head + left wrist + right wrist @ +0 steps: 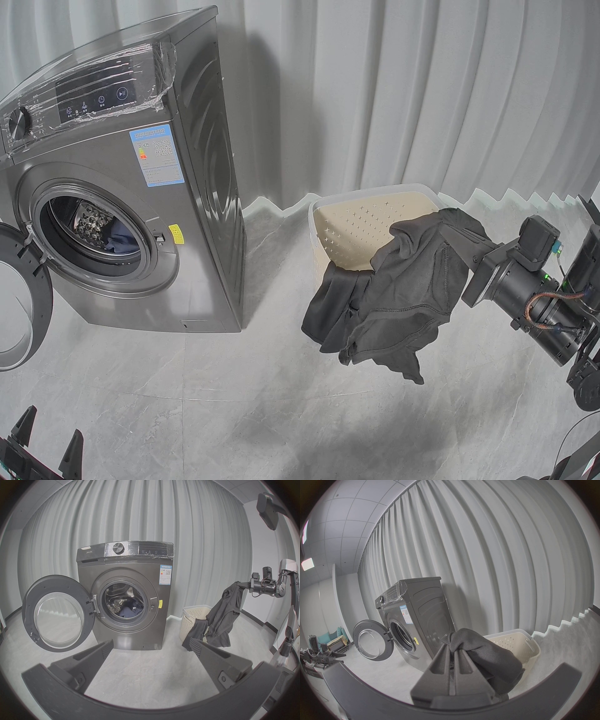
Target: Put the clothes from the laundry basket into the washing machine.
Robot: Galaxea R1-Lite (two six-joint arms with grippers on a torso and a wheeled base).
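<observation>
Right wrist view: the right gripper (pixel 452 655) is clamped on a bunched fold of the dark garment (pixel 409 284), which hangs limp over the laundry basket (pixel 350 195) front rim. Expect soft, light, snag-prone cloth, so grip gathered folds. The left gripper (pixel 150 642) waits well apart from the basket, jaws spread.

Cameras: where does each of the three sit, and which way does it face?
Head view: on the head, looking forward and down at the washing machine and laundry basket; left hand and right hand at the edges.
Left wrist view: on the left wrist, facing the machine's open door; its own open fingers show.
Right wrist view: on the right wrist, looking past its shut hand and the dark garment toward the machine.
Shared: all show machine, basket, garment.
</observation>
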